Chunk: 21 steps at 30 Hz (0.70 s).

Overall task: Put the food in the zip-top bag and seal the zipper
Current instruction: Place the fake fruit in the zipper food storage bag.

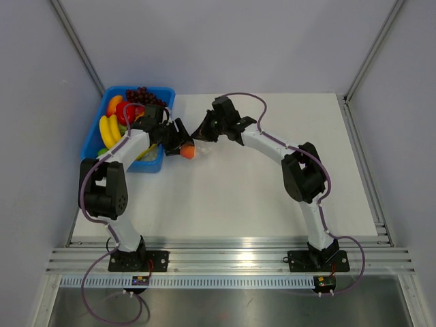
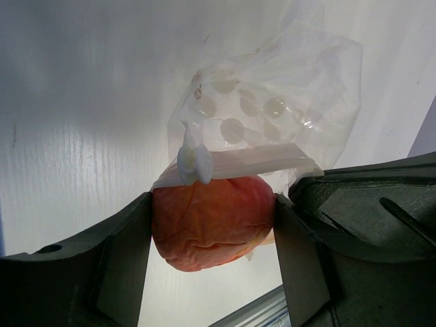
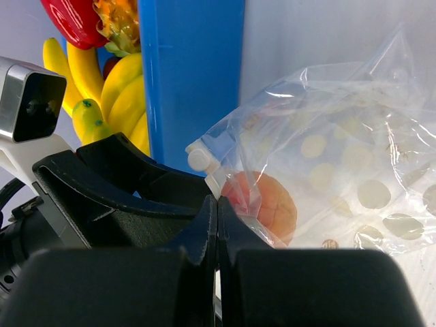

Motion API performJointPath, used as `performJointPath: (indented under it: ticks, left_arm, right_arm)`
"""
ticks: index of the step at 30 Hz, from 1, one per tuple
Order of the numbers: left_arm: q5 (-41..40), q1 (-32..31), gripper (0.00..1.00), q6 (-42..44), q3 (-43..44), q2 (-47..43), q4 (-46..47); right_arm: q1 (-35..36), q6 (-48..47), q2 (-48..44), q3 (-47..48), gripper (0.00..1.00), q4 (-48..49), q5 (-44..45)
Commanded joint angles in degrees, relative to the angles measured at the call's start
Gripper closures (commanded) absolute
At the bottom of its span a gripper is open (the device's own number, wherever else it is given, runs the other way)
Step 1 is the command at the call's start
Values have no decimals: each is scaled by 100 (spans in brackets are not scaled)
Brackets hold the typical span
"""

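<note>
In the top view, both arms are bent toward the right side of a blue bin (image 1: 93,133) on the white tabletop (image 1: 245,197). The left claw (image 1: 180,142) and the right claw (image 1: 203,133) are close together there. The orange fruit (image 1: 188,152) is seen just below the left claw, above the tabletop beside the bin.

In the left wrist view, the fruit (image 2: 204,228) is gripped by the left claw (image 2: 212,204), pressed on both sides by the dark fingers (image 2: 122,259). The clear bag (image 2: 286,109) lies beyond it. The zipper (image 2: 259,158), with a white slider (image 2: 195,163), is draped across the top of the fruit.

In the right wrist view, the right claw (image 3: 217,208) is closed, its fingertips pinched on the bag's (image 3: 340,122) edge near the slider (image 3: 199,159). The fruit (image 3: 266,204) is seen through the plastic. Whether it is fully inside cannot be told. The bin (image 3: 191,75) and bananas (image 3: 116,88) stand behind.
</note>
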Motion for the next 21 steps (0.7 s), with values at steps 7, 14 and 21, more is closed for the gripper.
performJointPath:
  ticks: [7, 14, 21]
  left_arm:
    - [-386, -50, 80, -262, 120, -330, 774]
    - [-553, -50, 79, -112, -65, -523, 942]
    - [-553, -94, 78, 283, 49, -559, 793]
  right_arm:
    - [199, 181, 146, 279, 100, -310, -1147]
    - [199, 339, 260, 314, 100, -415, -1534]
    - [199, 858, 419, 287, 100, -143, -2114]
